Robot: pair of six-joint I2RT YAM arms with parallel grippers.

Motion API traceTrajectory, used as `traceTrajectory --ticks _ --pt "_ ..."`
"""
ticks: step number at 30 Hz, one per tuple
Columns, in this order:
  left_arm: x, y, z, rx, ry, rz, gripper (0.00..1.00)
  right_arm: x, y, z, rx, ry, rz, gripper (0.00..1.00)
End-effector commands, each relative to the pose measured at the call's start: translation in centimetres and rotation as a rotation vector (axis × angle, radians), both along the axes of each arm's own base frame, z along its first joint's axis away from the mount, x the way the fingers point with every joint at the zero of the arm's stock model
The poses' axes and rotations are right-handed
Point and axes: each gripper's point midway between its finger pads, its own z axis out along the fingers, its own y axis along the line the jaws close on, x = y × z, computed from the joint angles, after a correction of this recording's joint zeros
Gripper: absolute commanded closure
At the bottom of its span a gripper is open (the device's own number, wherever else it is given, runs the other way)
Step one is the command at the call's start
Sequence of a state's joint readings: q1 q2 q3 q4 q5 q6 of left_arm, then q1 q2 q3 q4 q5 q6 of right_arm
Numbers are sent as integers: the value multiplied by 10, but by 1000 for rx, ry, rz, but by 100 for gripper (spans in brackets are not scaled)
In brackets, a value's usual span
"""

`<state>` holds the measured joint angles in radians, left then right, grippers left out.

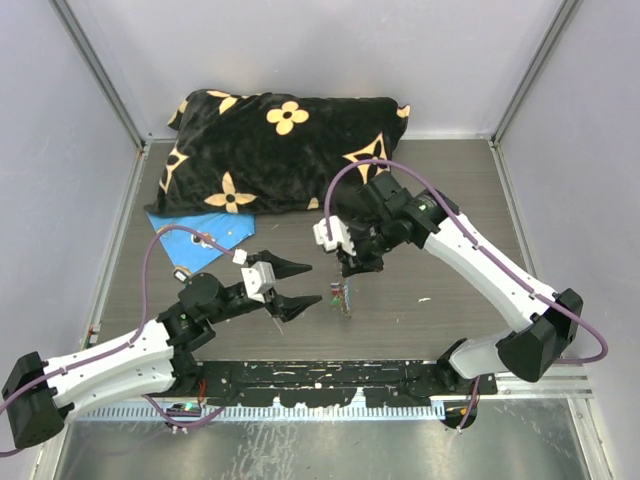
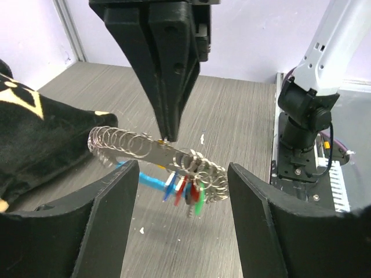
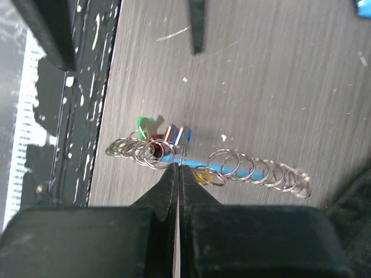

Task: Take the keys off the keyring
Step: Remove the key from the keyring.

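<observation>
The keyring [image 2: 142, 147] is a chain of small grey metal rings with a light-blue curved section [image 2: 152, 180]. It hangs above the table from my right gripper [image 3: 177, 165], which is shut on its flat metal middle. The tiny keys [image 2: 185, 190], with blue, red and green heads, dangle from the rings; they also show in the right wrist view [image 3: 168, 134] and the top view [image 1: 342, 297]. My left gripper [image 2: 179, 191] is open. Its fingers [image 2: 110, 197] point toward the keys without touching them. In the top view it [image 1: 297, 287] sits just left of the bunch.
A black cushion with tan flower prints [image 1: 275, 150] lies at the back of the table. A blue flat sheet [image 1: 195, 236] lies in front of it on the left. A black perforated rail [image 1: 330, 380] runs along the near edge.
</observation>
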<state>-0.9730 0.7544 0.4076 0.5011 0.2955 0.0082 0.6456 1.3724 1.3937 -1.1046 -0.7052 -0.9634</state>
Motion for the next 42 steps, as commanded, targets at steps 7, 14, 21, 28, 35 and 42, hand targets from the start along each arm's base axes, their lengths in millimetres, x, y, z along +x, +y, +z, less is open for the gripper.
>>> traceTrajectory --ticks 7,14,21,28,35,42 --pt "13 -20 12 -12 -171 -12 38 -13 -13 9 -194 -70 38 99" --pt "8 -42 13 -48 -105 -80 54 -16 -7 11 -166 -58 52 99" --pt "7 -55 11 -76 -69 -103 66 -17 -5 10 -160 -52 51 99" --pt "8 -59 7 -67 -61 -101 67 -19 -3 12 -148 -43 58 99" --pt "10 -64 0 -50 -46 -108 70 -21 -1 13 -137 -31 68 99" --pt "11 -67 -4 -40 -39 -111 76 -21 -1 13 -135 -30 71 99"
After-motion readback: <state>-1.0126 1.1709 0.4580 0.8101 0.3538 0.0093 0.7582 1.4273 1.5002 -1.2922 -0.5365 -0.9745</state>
